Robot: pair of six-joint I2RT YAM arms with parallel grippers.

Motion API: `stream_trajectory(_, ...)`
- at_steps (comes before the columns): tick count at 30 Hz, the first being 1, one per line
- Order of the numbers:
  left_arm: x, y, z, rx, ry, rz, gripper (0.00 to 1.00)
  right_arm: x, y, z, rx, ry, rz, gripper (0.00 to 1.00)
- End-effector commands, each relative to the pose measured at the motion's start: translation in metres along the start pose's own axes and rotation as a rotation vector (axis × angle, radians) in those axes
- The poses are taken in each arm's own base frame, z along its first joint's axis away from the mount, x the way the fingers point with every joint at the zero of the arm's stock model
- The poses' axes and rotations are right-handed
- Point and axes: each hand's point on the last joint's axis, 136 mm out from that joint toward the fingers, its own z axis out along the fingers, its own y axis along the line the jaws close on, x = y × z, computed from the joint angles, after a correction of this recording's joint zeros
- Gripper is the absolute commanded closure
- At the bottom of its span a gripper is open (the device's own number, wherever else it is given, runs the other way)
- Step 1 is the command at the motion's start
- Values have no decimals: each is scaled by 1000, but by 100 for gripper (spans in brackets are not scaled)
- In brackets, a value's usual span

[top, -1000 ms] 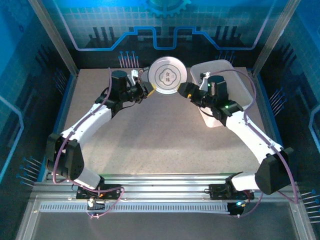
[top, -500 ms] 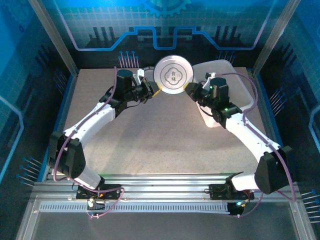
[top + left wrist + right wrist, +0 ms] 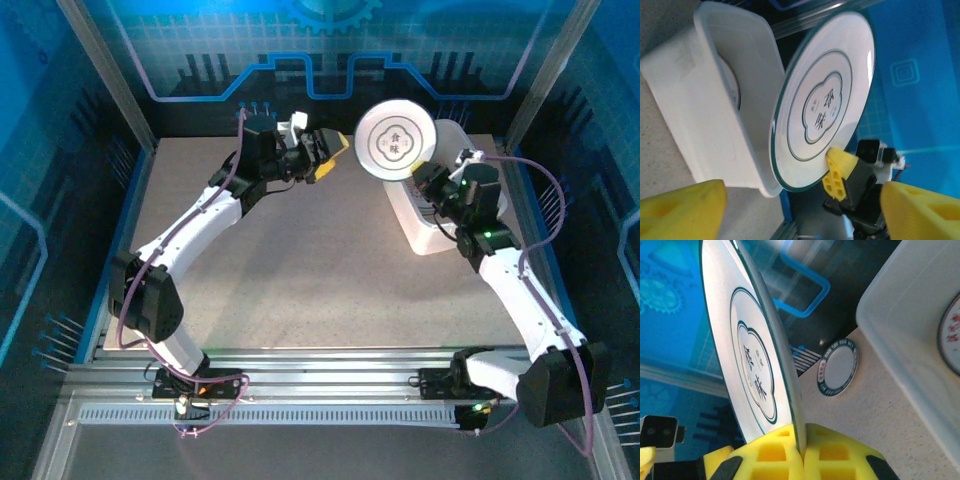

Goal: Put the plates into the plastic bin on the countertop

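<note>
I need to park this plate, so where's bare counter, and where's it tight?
The countertop is bare across its wide middle, between the left arm and right arm, down to the near rail. It is crowded at the far right: the plastic bin, the right gripper pinching the plate next to it, and the open left gripper close by.

Both arms reached toward the far side. The left gripper [image 3: 333,158] had its fingers [image 3: 685,210] spread wide, holding nothing. The right gripper [image 3: 802,449] pinched a grey-motif plate [image 3: 398,140] by its rim.
</note>
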Motion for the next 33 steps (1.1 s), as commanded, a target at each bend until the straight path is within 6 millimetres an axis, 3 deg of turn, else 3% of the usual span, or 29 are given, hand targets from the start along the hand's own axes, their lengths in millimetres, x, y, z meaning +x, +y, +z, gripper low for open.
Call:
stream_trajectory(1,-4,3,2,-40,-6,39,9,-26,-3,-14,20,-74,-12,100)
stream_trajectory(5,-21,17,-8,-111,-54,71,7,-46,-35,-21,108,-124,22,100)
stream_trajectory(10,-52,50,-25,-171,-114,44,7,-56,-70,-13,211,-124,58,100)
stream_trajectory(19,-96,124,-47,-298,-186,-26,7,-48,-116,18,358,-73,101,100)
stream_trajectory(25,-112,168,-40,-347,-193,-86,7,-57,-141,25,461,-122,139,100)
stream_trajectory(33,-125,207,-20,-377,-185,-142,7,-61,-159,46,511,-116,184,100)
